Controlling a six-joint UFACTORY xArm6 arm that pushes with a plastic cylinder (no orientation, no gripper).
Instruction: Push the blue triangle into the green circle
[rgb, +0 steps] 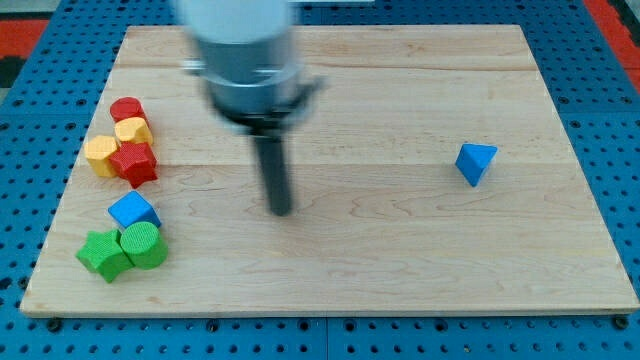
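Blocks crowd well off to the view's left of my tip (282, 210): green circle block (143, 244) touching a green star-like block (103, 254) and a blue cube (133, 211), with red and yellow blocks (122, 147) above. Small blue triangle block (476, 163) sits alone far to the view's right of my tip, bare wooden board (400, 250) between. My arm is motion-blurred and carries no gripper.

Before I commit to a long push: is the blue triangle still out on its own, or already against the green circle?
On its own. The blue triangle sits alone at the view's right; the green circle is far left. My tip is between them.

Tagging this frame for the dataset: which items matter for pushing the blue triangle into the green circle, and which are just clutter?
Job:
blue triangle, view's right
green circle, lower left
my tip, mid-board, touching no block

Clutter:
green star
blue cube
red star
red cylinder
yellow hexagon
yellow block
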